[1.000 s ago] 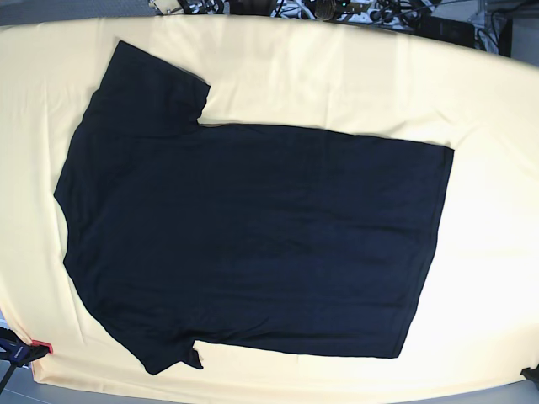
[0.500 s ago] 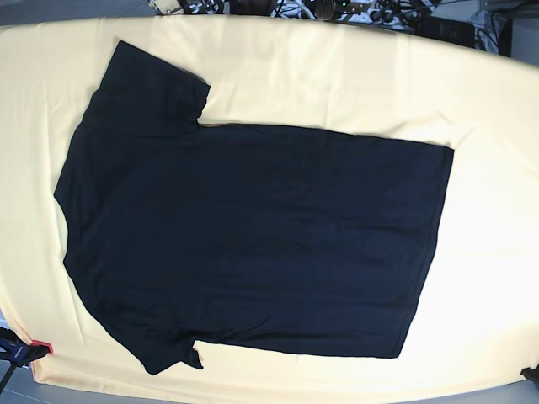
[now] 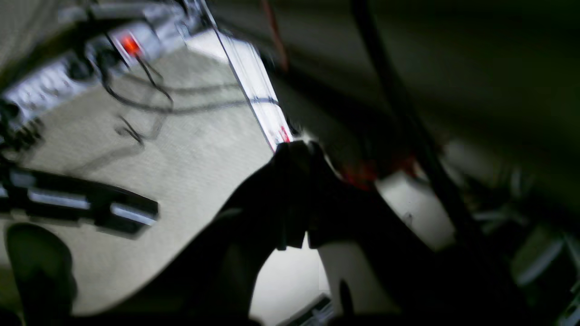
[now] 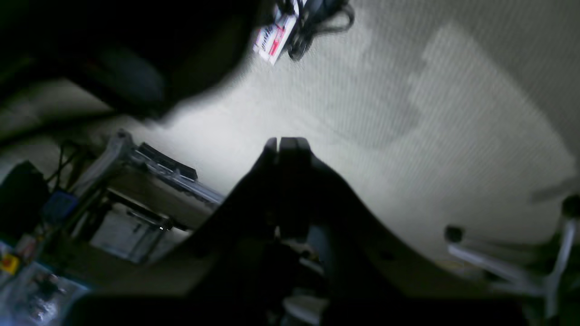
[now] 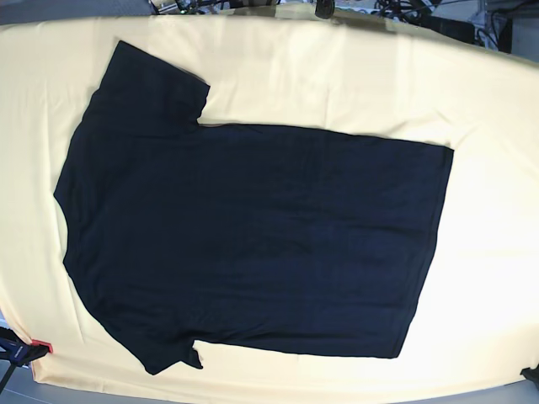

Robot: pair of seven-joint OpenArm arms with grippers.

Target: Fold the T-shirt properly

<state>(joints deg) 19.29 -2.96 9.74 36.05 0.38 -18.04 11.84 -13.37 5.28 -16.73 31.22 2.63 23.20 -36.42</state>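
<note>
The black T-shirt point(image 5: 244, 236) lies spread flat, plain side up, on the cream table cover point(image 5: 488, 168). Its collar and sleeves are toward the left and its hem toward the right. One sleeve point(image 5: 156, 84) points to the far edge, the other point(image 5: 173, 353) to the near edge. My left gripper point(image 3: 297, 147) is shut on nothing and hangs off the table, facing the floor. My right gripper point(image 4: 285, 142) is also shut and empty over carpet. Neither gripper is near the shirt.
A black part with a red tip point(image 5: 21, 349) shows at the near left corner, and a dark bit point(image 5: 530, 374) at the near right. The wrist views show grey carpet, cables and a power strip with a red light point(image 3: 129, 45), and chair legs point(image 4: 498, 267).
The T-shirt has not moved. The dark clutter along the far edge of the table shows less now.
</note>
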